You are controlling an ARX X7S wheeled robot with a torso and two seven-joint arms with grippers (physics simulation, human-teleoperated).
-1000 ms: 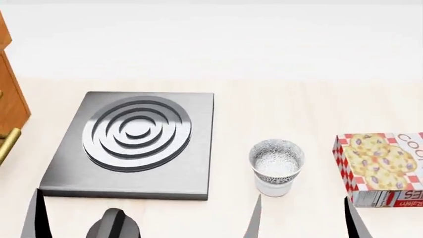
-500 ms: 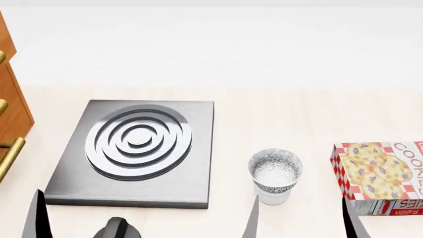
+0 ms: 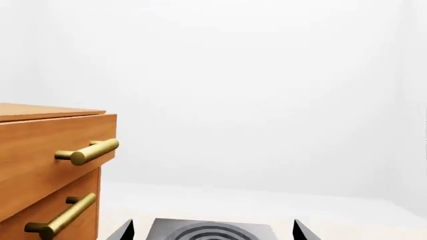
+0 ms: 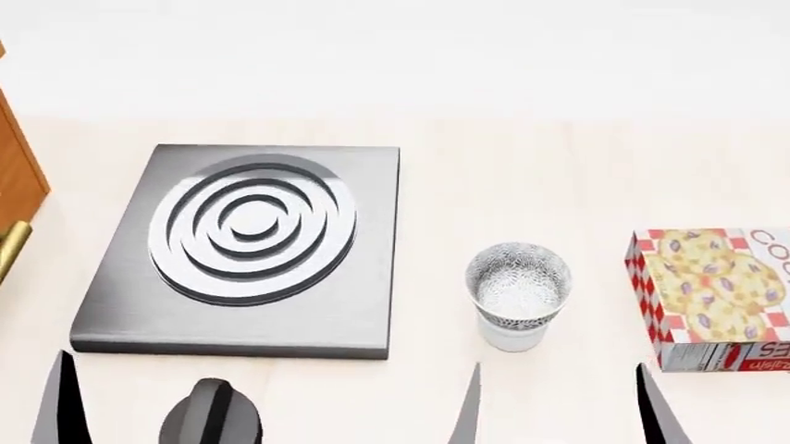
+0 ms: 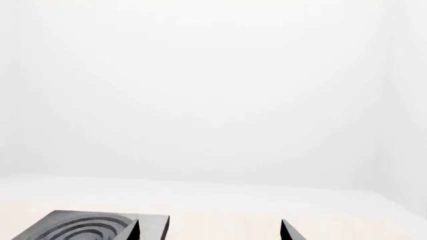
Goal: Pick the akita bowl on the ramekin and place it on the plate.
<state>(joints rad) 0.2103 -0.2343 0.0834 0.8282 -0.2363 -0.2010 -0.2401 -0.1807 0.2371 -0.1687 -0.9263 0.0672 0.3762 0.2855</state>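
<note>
From the head camera, the pale wooden counter (image 4: 593,176) runs wide and bare behind and between the objects, with open room on all sides of the akita bowl (image 4: 519,282), which sits nested on the white ramekin (image 4: 510,335) right of centre. The bowl is speckled grey-black outside and pale inside; only the ramekin's glossy lower part shows beneath it. Left of it, apart, lies a square brushed-metal stove plate (image 4: 240,254) with raised concentric rings. Right of the bowl, well apart, a cookie box (image 4: 722,296) with a red-checked edge is cut by the frame. A wooden cabinet (image 4: 18,180) edges in at far left. The right gripper (image 4: 558,412) shows two dark fingertips spread wide at the bottom edge, just nearer than the bowl; the left gripper (image 4: 148,412) shows one dark tip, beside the stove's rounded black knob. In the left wrist camera, the left gripper's tips stand wide apart, framing the stove plate (image 3: 213,231), with the cabinet's (image 3: 40,165) brass handles beside. In the right wrist camera, the right gripper's (image 5: 210,231) tips are likewise wide, the stove plate's (image 5: 93,226) corner beside them against a blank white wall.
</note>
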